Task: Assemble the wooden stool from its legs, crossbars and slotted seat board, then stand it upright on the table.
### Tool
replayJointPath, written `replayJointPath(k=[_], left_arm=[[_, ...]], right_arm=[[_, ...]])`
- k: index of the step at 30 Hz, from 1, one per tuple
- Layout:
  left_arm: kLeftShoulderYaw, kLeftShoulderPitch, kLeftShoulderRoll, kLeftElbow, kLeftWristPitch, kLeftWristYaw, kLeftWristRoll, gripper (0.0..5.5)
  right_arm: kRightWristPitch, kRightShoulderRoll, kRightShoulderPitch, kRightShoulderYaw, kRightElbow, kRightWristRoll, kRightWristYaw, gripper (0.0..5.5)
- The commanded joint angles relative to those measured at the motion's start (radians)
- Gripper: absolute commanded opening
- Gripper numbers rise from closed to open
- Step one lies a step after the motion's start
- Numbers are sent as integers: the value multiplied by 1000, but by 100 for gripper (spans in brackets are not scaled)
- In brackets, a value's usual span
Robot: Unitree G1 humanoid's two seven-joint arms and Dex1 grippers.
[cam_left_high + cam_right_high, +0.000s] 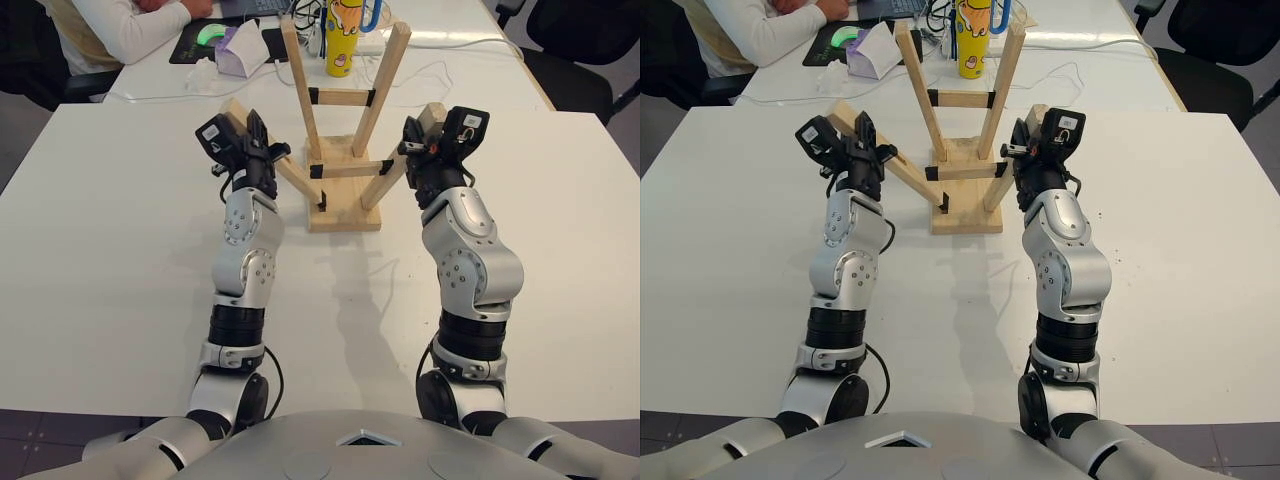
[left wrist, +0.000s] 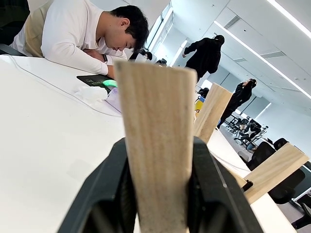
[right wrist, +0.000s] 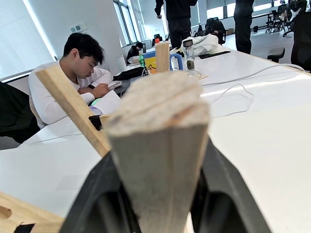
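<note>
The wooden stool lies upside down, its seat board [image 1: 345, 216] flat on the white table [image 1: 110, 260] and its legs pointing up and splayed outward. Two far legs [image 1: 299, 88] rise tall, joined by a crossbar [image 1: 343, 97]; a lower crossbar [image 1: 350, 168] is joined only to the near right leg, its left end free. My left gripper [image 1: 262, 150] is shut on the near left leg [image 2: 155, 126], near its free end. My right gripper [image 1: 418, 140] is shut on the near right leg [image 3: 160, 131] in the same way. Black fingers [image 2: 104, 194] press both faces of the left leg.
Behind the stool stand a yellow bottle [image 1: 344, 38], a purple tissue box [image 1: 240, 52] and a dark mat [image 1: 200, 42]. White cables [image 1: 440, 70] trail across the far table. A person leans on the far left corner. Bare tabletop lies on both sides of the arms.
</note>
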Motion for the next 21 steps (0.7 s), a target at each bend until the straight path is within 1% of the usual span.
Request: replayJointPath(k=[1,5,11,21], left_arm=[[-40,127,-101,-27,29,38,43,104],[-59,141,-108,-50,42,45,47,104],[-51,144,-123,-43,29,21,8,104],[-55,151,-122,-46,34,30,3,104]], right_arm=[[15,2,14,-5,-12,1,-6,103],[20,-2,17,-6,-15,3,-3,103],[28,-5,17,-4,-15,4,0,103],[31,-5,15,-3,-15,4,0,103]])
